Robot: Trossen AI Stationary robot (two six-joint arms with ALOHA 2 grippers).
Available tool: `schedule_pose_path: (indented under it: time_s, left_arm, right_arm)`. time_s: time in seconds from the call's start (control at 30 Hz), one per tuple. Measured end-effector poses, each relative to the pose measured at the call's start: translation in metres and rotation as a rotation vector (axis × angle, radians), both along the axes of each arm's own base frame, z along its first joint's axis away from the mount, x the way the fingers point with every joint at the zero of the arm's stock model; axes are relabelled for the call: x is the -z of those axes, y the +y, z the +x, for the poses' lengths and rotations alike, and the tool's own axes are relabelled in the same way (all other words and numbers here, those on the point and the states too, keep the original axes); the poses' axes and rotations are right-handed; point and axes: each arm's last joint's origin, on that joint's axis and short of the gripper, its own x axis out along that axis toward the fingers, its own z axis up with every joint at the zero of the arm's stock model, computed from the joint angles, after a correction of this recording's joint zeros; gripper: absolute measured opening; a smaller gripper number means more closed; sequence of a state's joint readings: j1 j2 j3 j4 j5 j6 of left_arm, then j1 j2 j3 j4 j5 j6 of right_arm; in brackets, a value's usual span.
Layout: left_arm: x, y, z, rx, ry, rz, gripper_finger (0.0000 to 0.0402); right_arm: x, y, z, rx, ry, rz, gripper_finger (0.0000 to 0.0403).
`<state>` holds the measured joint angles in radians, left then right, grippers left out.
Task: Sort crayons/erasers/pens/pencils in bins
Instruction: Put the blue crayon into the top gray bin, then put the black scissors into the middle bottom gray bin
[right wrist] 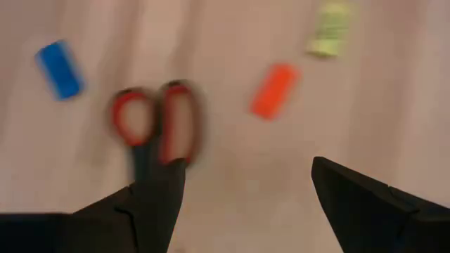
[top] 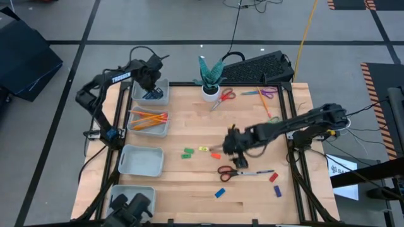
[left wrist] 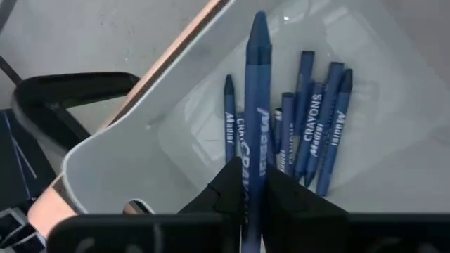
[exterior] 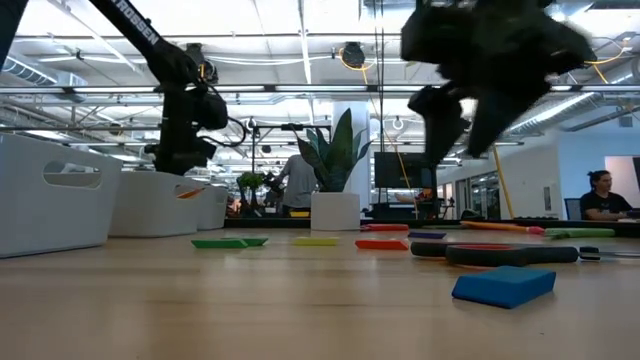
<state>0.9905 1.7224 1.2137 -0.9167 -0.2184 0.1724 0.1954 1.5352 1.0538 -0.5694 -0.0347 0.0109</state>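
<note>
I am holding the left gripper (left wrist: 254,190) over the far bin (top: 151,93) at the table's left rear corner, its fingers clamped on one blue crayon (left wrist: 256,91) that is pointing down into the tray, where several more blue crayons (left wrist: 313,126) are lying together on the floor of that bin. The next bin (top: 149,121) toward the front is holding the orange pencils (top: 148,118); the third bin (top: 141,160) and the nearest bin (top: 131,200) are sitting in the same column along the left edge (what the nearest one contains I cannot tell). I am keeping the right gripper (right wrist: 242,193) above the middle of the table with its fingers spread wide and gripping nothing. Below it the wrist camera is showing the red-handled scissors (right wrist: 158,130), a red eraser (right wrist: 274,90), a yellow eraser (right wrist: 330,28) and a blue eraser (right wrist: 60,68), all apart from one another on the wood. In the high view a green eraser (top: 187,152) is lying just beside the yellow one, and one more red eraser and a dark blue one (top: 276,191) are resting toward the front right. A white plant pot (top: 211,92) is standing at the rear edge.
</note>
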Motion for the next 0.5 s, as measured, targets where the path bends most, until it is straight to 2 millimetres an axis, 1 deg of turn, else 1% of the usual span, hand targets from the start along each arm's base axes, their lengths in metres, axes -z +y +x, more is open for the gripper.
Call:
schedule_pose_path:
  time_s: [0.07,0.13,0.2,0.3,0.4,0.5]
  left_arm:
    - [0.002,0.0,0.001,0.002,0.003,-0.005,0.005]
    - [0.003,0.0,0.002,-0.018,0.0,-0.005,0.0058]
    - [0.004,0.001,0.001,-0.037,-0.004,-0.005,0.0065]
    - [0.004,0.001,0.001,-0.048,-0.002,-0.005,0.0086]
    - [0.002,-0.002,-0.001,-0.076,0.021,-0.035,0.0121]
    - [-0.01,-0.012,-0.003,-0.098,-0.002,-0.085,0.0154]
  right_arm:
    - [0.0,0.018,-0.003,-0.052,-0.006,-0.001,0.0299]
    - [0.003,0.032,-0.002,-0.073,-0.036,-0.019,0.0299]
    - [0.015,0.041,-0.001,-0.054,-0.038,-0.038,0.0299]
    - [0.041,0.048,0.008,-0.037,-0.03,-0.035,0.0299]
    - [0.06,0.053,0.02,0.004,-0.063,-0.052,0.0297]
    - [0.065,0.053,0.034,0.115,-0.159,-0.025,0.0282]
